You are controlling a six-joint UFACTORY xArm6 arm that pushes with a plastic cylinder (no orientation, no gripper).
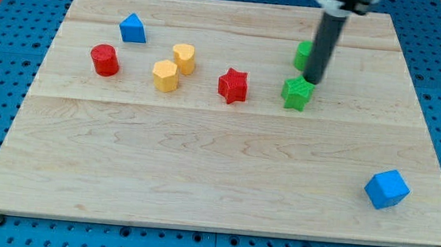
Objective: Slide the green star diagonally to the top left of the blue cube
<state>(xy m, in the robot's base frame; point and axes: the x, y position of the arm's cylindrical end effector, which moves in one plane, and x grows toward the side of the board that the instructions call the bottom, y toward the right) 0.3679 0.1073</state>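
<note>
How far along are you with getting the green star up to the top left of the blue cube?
Only the approach looks done: my tip sits at the green star's upper right edge, with the green cylinder partly hidden behind the rod. The push itself is left. The star lies by the red star, far up and left of the blue cube near the board's bottom right, so it must slide down and right to close in.

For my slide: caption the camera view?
My tip touches the green star's top-right edge; blue cube sits bottom right.

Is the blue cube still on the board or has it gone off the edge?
On the board. The blue cube sits on the wooden board near the view's bottom right corner, inside both edges.
</note>
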